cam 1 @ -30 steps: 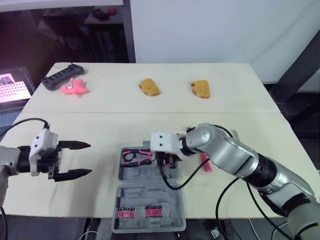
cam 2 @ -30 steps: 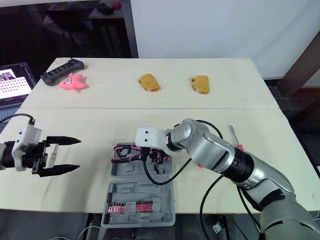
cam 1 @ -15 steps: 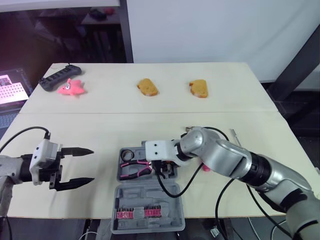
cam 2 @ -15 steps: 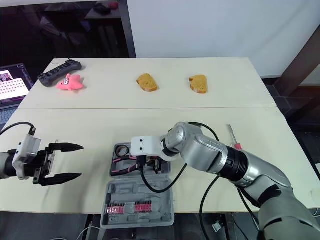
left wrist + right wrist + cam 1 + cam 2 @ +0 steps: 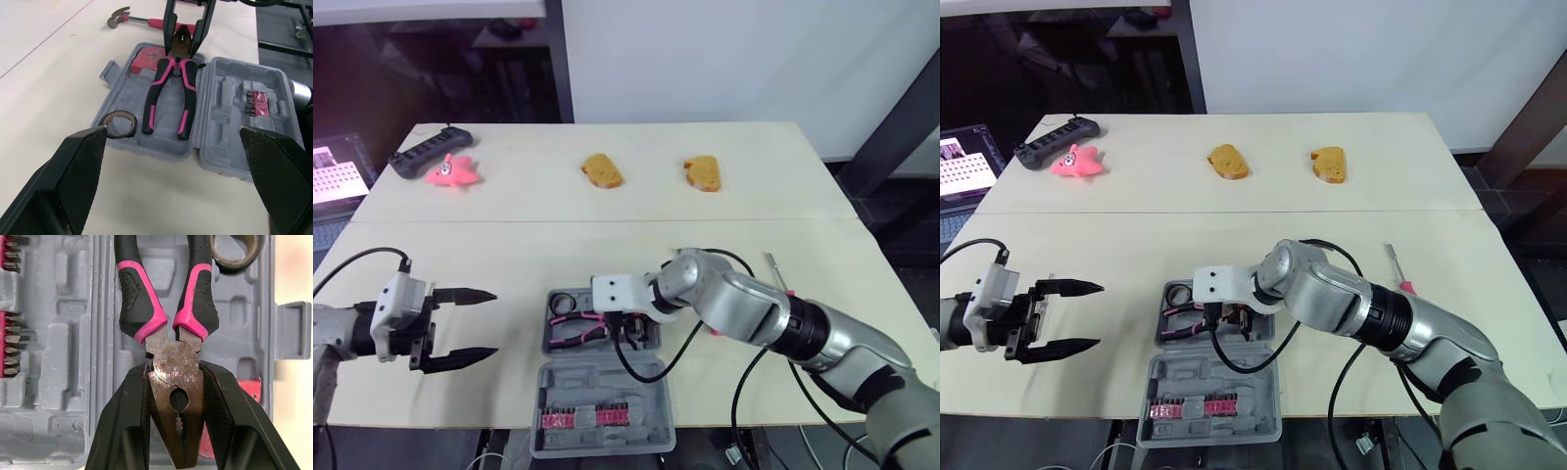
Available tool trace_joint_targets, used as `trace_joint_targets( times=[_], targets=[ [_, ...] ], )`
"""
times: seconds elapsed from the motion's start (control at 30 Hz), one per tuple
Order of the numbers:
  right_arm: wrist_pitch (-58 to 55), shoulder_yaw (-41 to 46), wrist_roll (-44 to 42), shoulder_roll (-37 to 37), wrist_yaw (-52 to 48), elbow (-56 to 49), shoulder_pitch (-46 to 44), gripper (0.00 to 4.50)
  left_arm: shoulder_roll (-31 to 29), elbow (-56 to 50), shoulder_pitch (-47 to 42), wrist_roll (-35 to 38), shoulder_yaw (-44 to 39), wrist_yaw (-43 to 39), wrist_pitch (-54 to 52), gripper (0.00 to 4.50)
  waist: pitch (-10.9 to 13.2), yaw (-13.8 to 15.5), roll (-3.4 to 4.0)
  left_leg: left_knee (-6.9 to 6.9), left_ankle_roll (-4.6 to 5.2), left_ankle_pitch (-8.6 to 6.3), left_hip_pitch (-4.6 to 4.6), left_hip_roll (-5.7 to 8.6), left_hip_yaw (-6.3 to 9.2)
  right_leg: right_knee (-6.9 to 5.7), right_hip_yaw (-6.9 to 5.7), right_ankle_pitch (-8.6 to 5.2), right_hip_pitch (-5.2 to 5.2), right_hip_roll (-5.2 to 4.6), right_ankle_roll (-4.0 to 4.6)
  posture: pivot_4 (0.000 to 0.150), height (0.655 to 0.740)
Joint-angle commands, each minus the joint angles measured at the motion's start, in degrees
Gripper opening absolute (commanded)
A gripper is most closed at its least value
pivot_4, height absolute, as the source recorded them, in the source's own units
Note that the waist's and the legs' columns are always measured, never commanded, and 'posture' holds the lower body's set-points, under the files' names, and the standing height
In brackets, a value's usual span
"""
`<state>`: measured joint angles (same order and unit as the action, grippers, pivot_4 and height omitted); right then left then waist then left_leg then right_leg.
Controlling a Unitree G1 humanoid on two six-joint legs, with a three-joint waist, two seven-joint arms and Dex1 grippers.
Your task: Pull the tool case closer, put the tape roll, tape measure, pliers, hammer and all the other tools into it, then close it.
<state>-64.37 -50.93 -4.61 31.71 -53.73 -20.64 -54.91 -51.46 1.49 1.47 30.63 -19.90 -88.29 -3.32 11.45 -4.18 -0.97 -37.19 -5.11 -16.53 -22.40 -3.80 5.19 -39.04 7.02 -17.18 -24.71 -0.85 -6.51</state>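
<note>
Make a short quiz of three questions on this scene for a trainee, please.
1. True or false: the hammer lies inside the case.
2. What does the right pincer grip? A) hammer B) pliers C) nothing
3. Fill in: the left pincer is ____ (open or shut).

Key
1. False: it lies on the table, beside the case.
2. B: it grips them by the head, over the case.
3. Open.
</note>
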Motion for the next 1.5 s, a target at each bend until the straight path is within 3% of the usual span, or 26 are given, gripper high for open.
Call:
trace_joint_targets(
  times=[0.03,0.97,1.2,1.43,1.5],
  targets=[
    [-0.5,0.0,0.7,-0.6,0.7,-0.9,-0.7,0.97,-0.3,-1.1,-0.3,0.7,-0.4,0.4,0.6,4.5,0.0,0.0,0.0,0.0,0.0,0.0,0.0,0.0,0.0,0.0,0.0,0.0,0.0,0.0,0.0,0.15,0.74],
    [0.7,-3.6,3.5,-4.8,5.0,5.9,1.4,0.97,-0.1,-0.2,-2.6,0.6,1.0,2.8,-0.2,4.5,0.0,-0.1,0.0,0.0,0.0,0.0,0.01,0.0,0.01,-0.01,0.0,0.0,-0.01,0.0,0.0,0.15,0.74],
    [1.1,0.5,2.6,-6.7,5.9,6.9,2.3,4.47,0.0,-0.2,-2.7,0.6,1.1,3.2,-0.3,4.5,0.0,-0.1,0.0,0.01,0.0,0.0,0.01,0.0,0.01,-0.01,0.0,0.0,-0.01,0.01,0.0,0.15,0.74],
    [1.7,7.4,-1.2,-9.5,4.7,6.3,3.1,4.47,-0.1,1.2,-3.9,0.3,1.6,3.3,-0.2,4.5,0.0,0.0,0.0,0.02,0.0,0.0,0.0,0.0,0.01,-0.01,0.0,0.0,0.0,0.01,0.0,0.15,0.74],
    [1.9,7.7,-1.8,-10.6,4.6,6.0,3.5,3.93,-0.1,1.5,-4.3,0.2,1.8,3.3,-0.2,4.5,0.0,0.0,0.0,0.02,0.0,0.0,0.01,0.0,0.01,-0.01,0.0,0.0,0.0,0.01,0.0,0.15,0.74]
  ],
)
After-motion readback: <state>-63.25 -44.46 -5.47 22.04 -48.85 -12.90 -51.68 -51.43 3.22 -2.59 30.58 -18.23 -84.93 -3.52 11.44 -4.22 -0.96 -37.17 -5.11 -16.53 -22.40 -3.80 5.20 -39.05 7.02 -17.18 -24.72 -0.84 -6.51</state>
